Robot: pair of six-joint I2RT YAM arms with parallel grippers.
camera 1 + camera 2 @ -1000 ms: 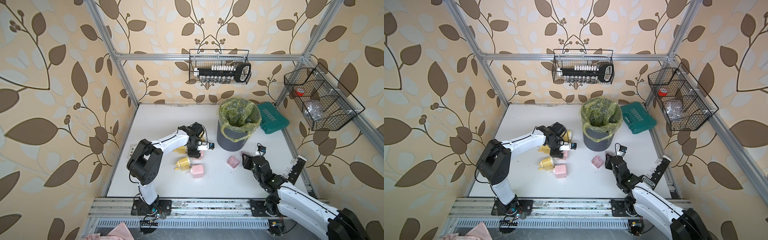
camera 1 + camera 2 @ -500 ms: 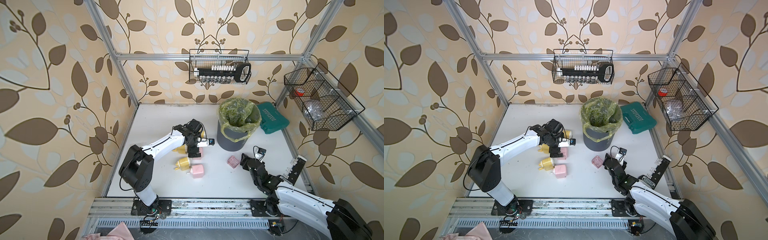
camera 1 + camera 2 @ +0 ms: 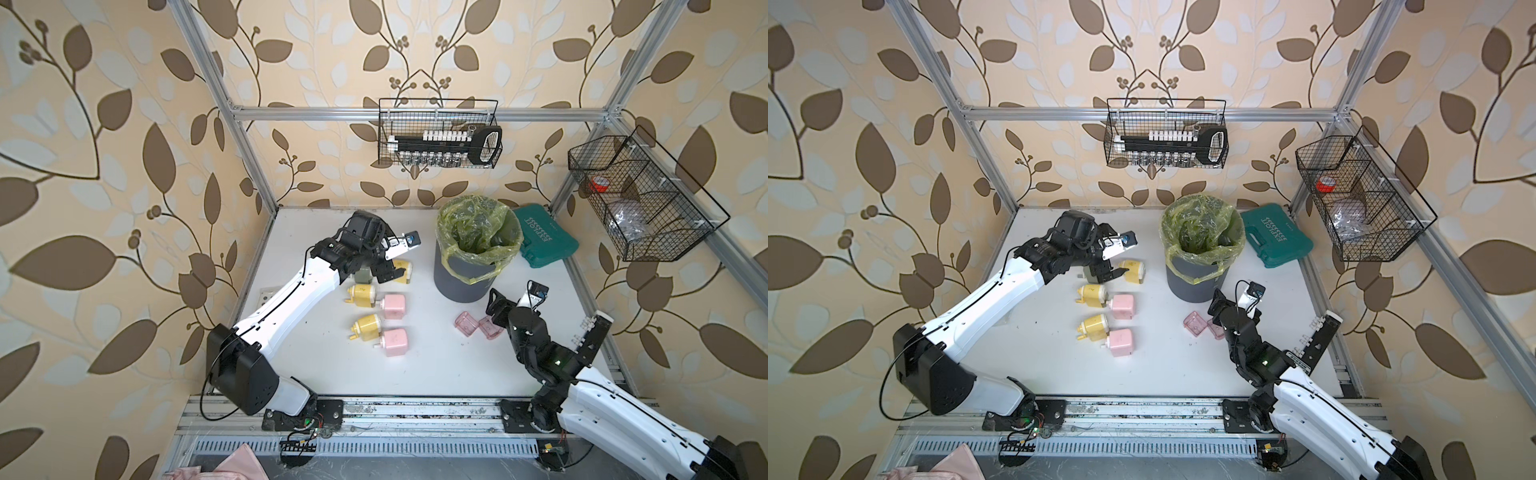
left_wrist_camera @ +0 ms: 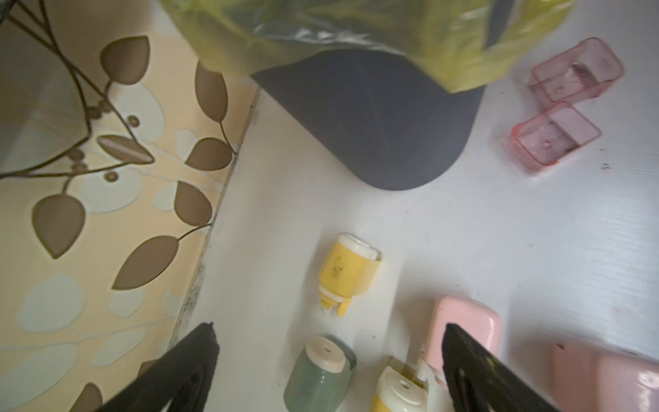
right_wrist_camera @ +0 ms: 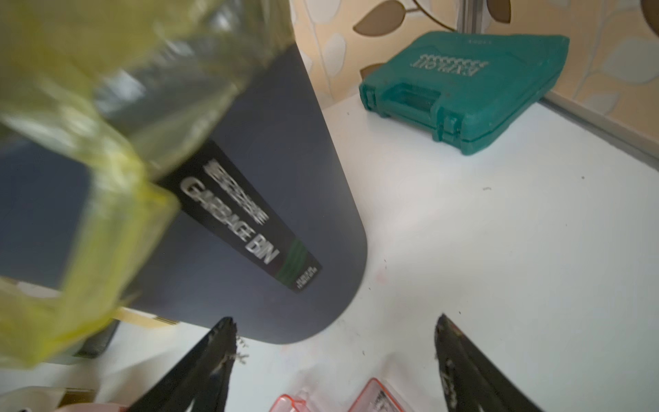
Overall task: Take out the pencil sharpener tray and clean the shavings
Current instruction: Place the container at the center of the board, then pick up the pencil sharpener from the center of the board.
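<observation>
Two translucent pink trays (image 3: 467, 324) (image 4: 556, 137) lie side by side on the white table in front of the bin. Thin dark smears of shavings (image 4: 581, 73) cling inside them. My right gripper (image 3: 495, 315) (image 5: 335, 323) hovers open just beside the trays, holding nothing, and small flecks stick to its fingers (image 5: 228, 353). Several pencil sharpeners lie left of the bin: yellow ones (image 3: 361, 295), pink ones (image 3: 392, 305) and a green one (image 4: 321, 371). My left gripper (image 3: 386, 272) (image 4: 330, 331) stands open above the green sharpener, touching nothing.
A dark grey garbage bin (image 3: 461, 276) lined with a yellow-green bag (image 3: 478, 226) stands at the back middle. A teal tool case (image 3: 544, 239) lies behind it on the right. Wire baskets (image 3: 438, 133) (image 3: 640, 199) hang on the back and right walls.
Both grippers have gone from shut to open. The right one has left a second pink tray beside the first. The left one has lifted off the sharpeners and drawn toward the back.
</observation>
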